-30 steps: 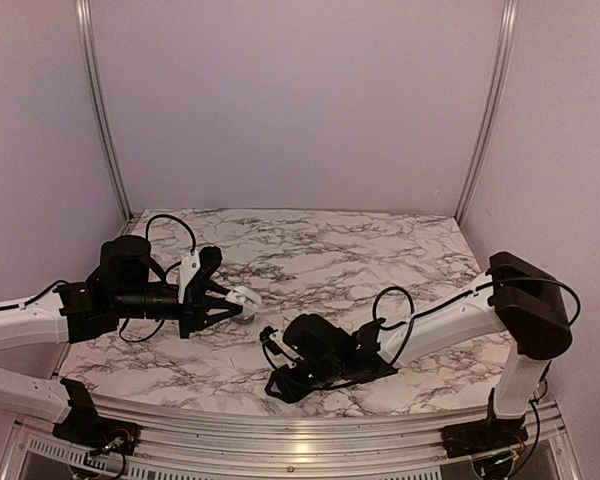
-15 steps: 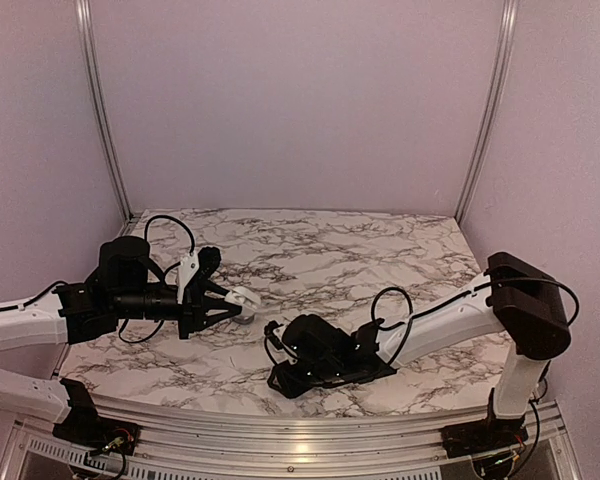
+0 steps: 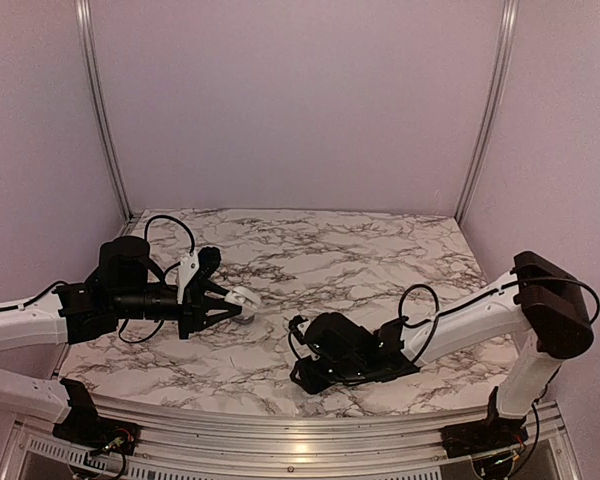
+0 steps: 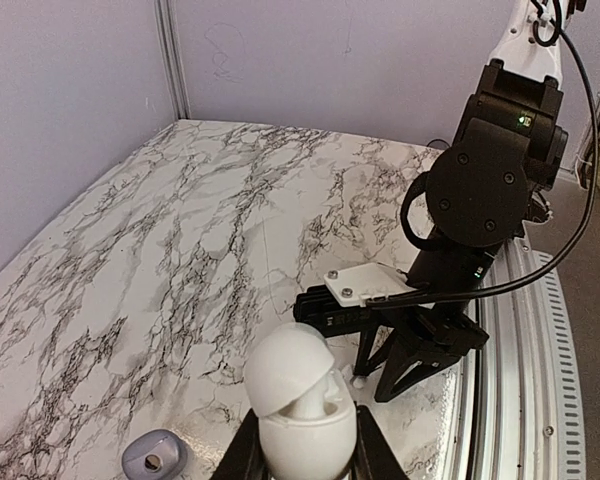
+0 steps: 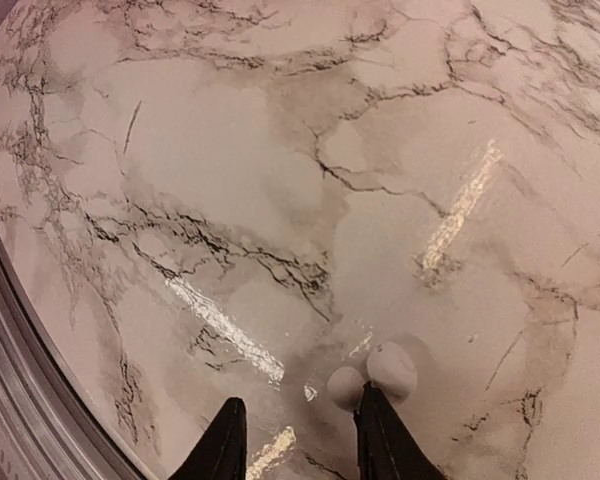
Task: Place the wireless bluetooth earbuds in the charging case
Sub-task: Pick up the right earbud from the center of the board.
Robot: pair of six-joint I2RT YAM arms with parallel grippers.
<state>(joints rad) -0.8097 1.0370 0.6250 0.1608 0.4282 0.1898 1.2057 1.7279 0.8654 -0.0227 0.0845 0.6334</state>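
Note:
My left gripper [image 3: 230,300] is shut on the charging case [image 4: 300,400], a white egg-shaped shell held above the table with its lid [image 4: 285,365] tipped open. A pale rounded piece shows inside it, which may be an earbud. A small white earbud [image 5: 390,368] lies on the marble near the front edge. It touches the outer side of one fingertip of my right gripper [image 5: 300,400], not between the fingers. That gripper is open and low on the table. The left wrist view shows the same earbud [image 4: 356,380] beside the right gripper [image 4: 370,385].
A small lavender rounded piece with a dark hole [image 4: 152,460] lies on the marble table [image 3: 380,260] under the left gripper. The metal front rail [image 3: 300,425] runs close in front of the right gripper. Purple walls close in the table on three sides.
The right arm and its gripper have slid to the right along the front of the table. The left arm and the case have stayed still.

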